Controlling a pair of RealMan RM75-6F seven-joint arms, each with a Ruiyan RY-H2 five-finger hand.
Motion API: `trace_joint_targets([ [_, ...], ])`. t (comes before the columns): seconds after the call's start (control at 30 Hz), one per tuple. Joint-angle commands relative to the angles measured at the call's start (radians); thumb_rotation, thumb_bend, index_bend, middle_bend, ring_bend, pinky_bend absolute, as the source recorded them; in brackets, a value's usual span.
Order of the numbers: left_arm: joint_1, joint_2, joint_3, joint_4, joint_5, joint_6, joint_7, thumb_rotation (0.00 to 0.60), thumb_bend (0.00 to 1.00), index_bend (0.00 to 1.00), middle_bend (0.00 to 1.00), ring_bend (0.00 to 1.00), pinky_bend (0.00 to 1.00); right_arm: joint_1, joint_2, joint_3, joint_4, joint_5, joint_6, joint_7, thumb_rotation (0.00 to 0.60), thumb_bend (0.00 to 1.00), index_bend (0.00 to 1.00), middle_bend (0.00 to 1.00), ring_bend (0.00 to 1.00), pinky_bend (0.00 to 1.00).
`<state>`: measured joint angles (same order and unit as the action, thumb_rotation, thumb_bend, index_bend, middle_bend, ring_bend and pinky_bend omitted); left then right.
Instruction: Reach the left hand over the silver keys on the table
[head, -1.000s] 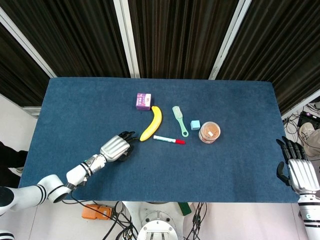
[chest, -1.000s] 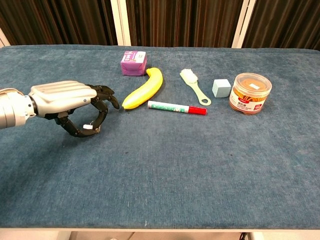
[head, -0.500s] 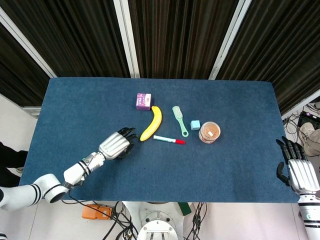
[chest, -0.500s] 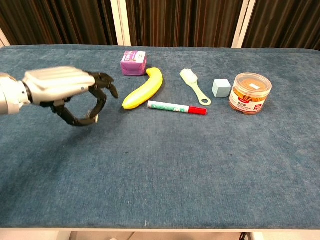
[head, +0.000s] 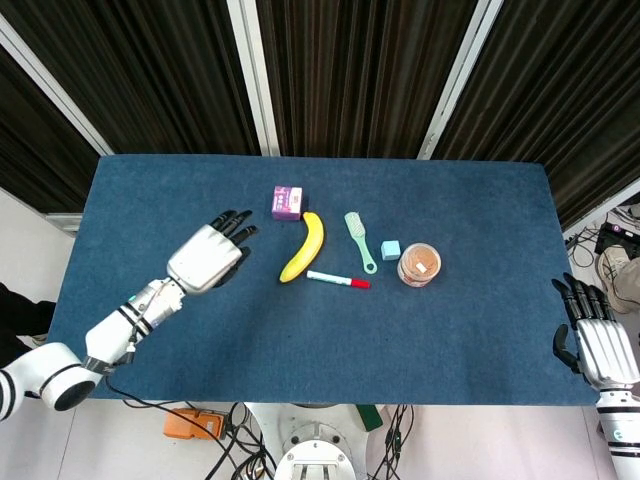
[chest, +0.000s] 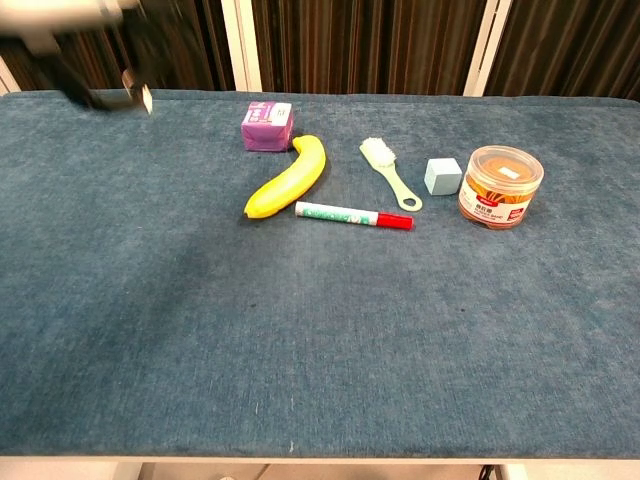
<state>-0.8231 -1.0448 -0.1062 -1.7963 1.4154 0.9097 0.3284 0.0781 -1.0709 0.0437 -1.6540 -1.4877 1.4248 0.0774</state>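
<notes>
My left hand (head: 205, 257) is raised above the left part of the blue table (head: 470, 330), with its fingers pointing toward the purple box. In the chest view the left hand (chest: 90, 50) is a blur at the top left corner. A small silver piece, the silver keys (chest: 144, 97), hangs pinched under its fingers. No keys lie on the cloth. In the head view the hand's back hides the keys. My right hand (head: 595, 340) rests off the table's front right edge, fingers straight and holding nothing.
In a cluster at mid table lie a purple box (chest: 267, 125), a banana (chest: 288, 177), a red-capped marker (chest: 352, 215), a green brush (chest: 388, 172), a pale blue cube (chest: 442, 175) and a round jar (chest: 500, 186).
My left hand has lifted off the cloth beside the banana and swung up and to the left, carrying the keys with it. The right hand has not moved.
</notes>
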Motion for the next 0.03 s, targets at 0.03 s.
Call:
trace_joint_targets([
  [0.03, 0.009, 0.124, -0.056, -0.112, -0.085, 0.029, 0.077, 0.6, 0.39, 0.64, 0.21, 0.06, 0.16, 0.0, 0.0, 0.0, 0.0, 0.001, 0.001, 0.001, 0.6, 0.96, 0.13, 0.02, 0.02, 0.01],
])
